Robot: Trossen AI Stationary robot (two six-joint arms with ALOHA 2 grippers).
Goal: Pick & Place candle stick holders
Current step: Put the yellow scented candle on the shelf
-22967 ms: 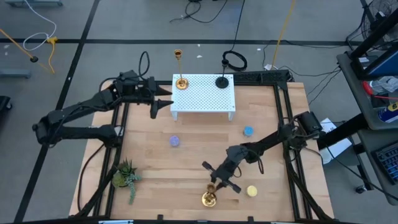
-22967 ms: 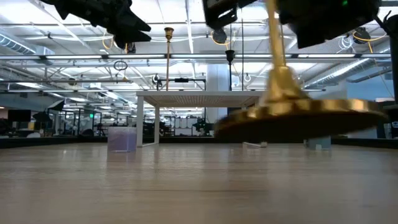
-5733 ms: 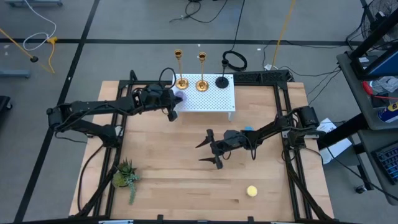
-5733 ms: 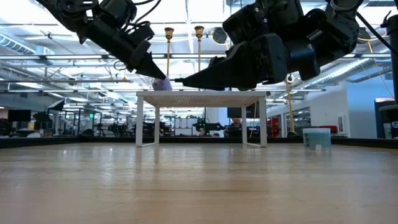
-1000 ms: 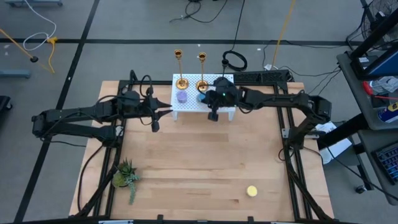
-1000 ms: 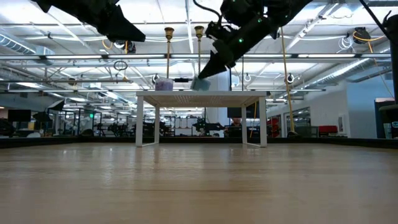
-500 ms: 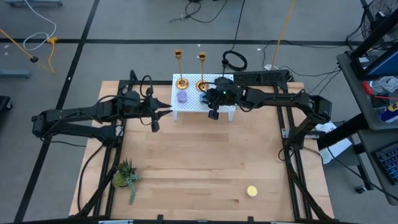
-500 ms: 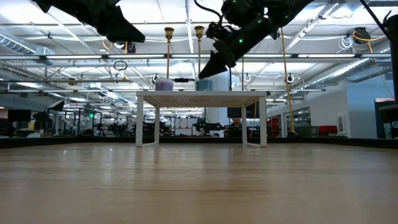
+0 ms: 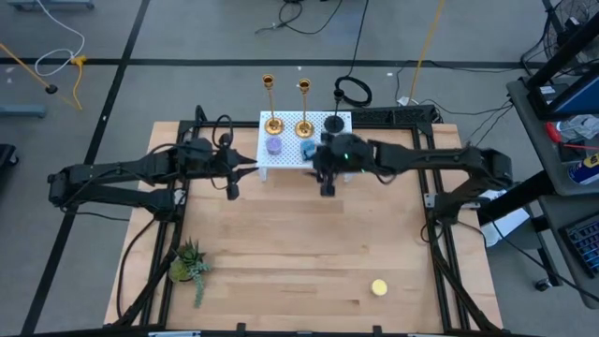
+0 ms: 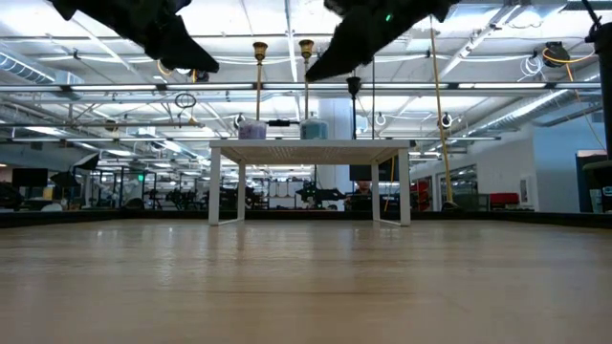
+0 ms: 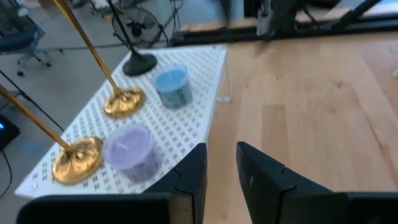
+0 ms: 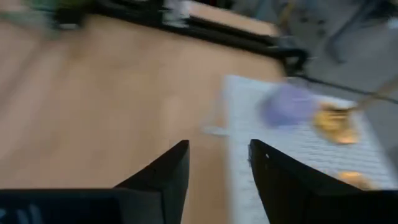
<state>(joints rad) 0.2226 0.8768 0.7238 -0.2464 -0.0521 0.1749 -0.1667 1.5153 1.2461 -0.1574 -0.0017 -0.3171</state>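
Three candle stick holders stand by their round bases along the far edge of the white perforated stand (image 9: 328, 161): two gold (image 9: 272, 124) (image 9: 303, 126) and one black (image 9: 334, 122). A purple round piece (image 9: 273, 145) and a blue one (image 9: 307, 147) sit in front of them. My right gripper (image 9: 326, 184) hovers open just past the stand's near edge with nothing between its fingers (image 12: 217, 163). My left gripper (image 9: 234, 173) waits open at the stand's left end, also bare (image 11: 221, 168).
A green plant sprig (image 9: 190, 265) lies at the near left of the wooden table and a yellow round piece (image 9: 379, 287) at the near right. A black frame rail (image 9: 426, 187) runs along the table's sides. Bare wood lies between the stand and the near edge.
My right gripper has set the blue piece down on the stand beside the purple one, opened and let it go. It has then risen and drawn back toward the table's near edge. The blue piece now stands upright on the stand.
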